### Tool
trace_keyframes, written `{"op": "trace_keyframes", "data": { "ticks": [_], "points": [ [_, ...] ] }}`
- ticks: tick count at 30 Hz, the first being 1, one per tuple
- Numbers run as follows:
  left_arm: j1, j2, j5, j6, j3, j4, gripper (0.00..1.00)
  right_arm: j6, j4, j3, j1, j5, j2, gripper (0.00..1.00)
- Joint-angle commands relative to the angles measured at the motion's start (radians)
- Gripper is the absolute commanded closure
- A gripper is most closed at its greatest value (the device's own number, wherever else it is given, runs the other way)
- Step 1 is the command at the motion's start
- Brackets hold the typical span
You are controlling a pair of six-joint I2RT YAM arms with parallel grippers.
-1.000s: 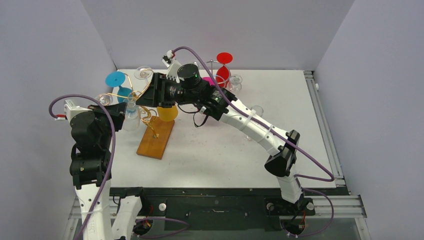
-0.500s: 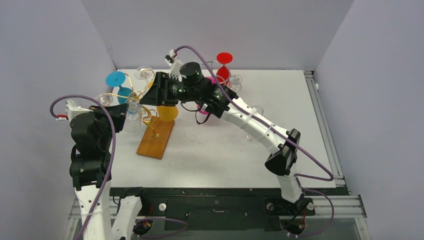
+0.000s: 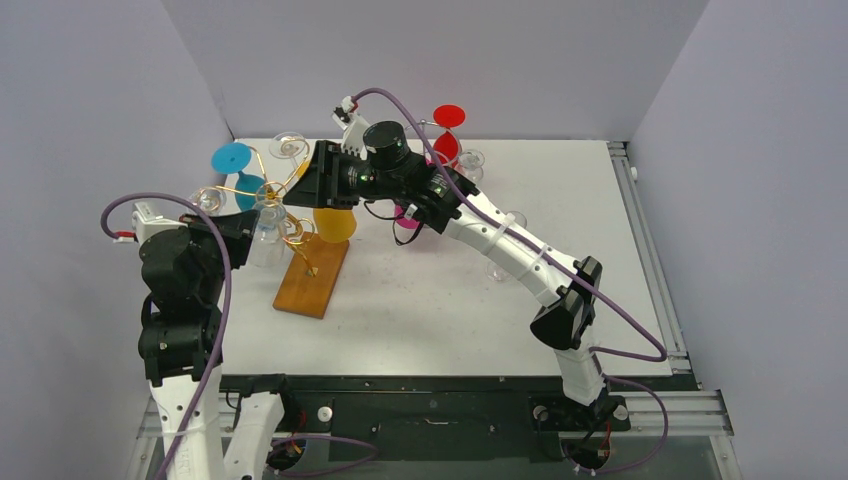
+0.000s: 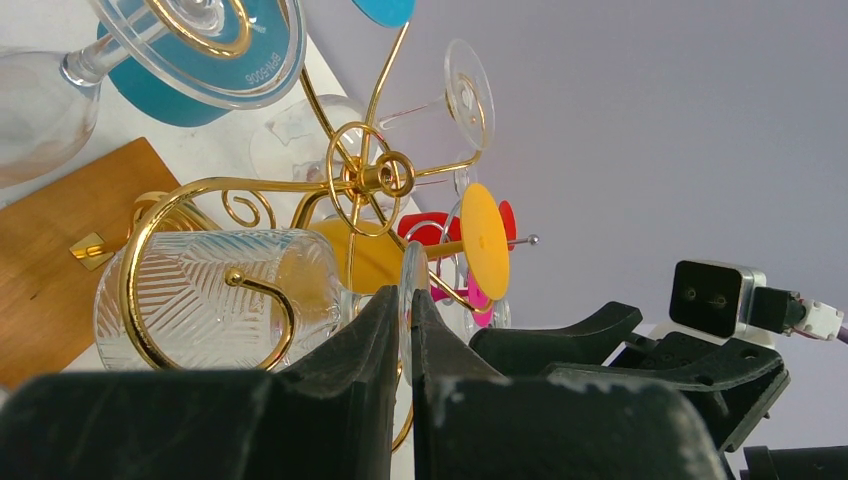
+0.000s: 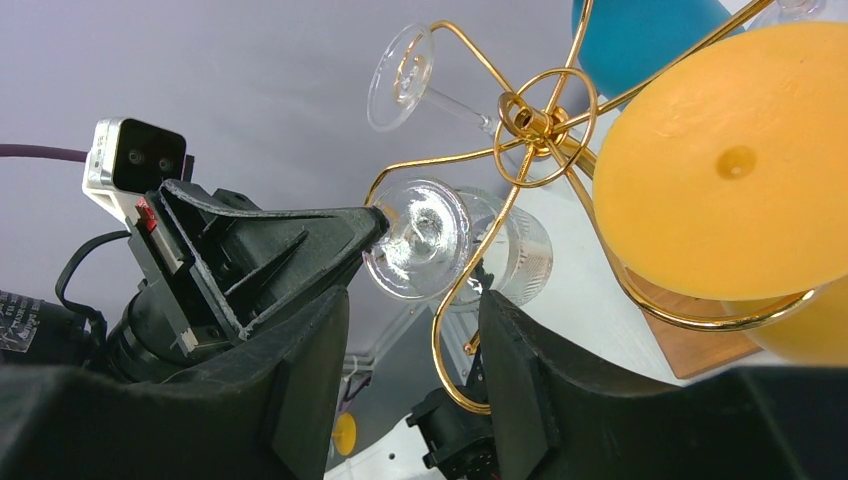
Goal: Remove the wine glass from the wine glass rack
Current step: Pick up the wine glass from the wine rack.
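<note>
Gold wire wine glass rack stood on wooden base, clear ribbed wine glass hung in a rack hook, left gripper pinched that glass's foot rim, right gripper spread, empty, beside rack's orange glass.

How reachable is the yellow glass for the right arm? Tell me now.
Probably yes: the right gripper hangs open close beside the yellow glass with nothing between, though wire of the gold rack hooks under its foot.
</note>
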Motion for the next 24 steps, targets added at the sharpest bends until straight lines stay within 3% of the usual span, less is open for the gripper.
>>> {"op": "trace_keyframes", "data": {
  "ticks": [1,24],
  "points": [
    [0.003,-0.027,0.027,-0.008,0.025,0.103,1.0,-0.009,0.05,0.01,0.0,-0.019,0.008,0.53],
    [0.002,-0.079,0.044,-0.03,-0.003,0.072,1.0,-0.027,0.036,-0.026,0.026,-0.043,-0.003,0.54]
  ]
}}
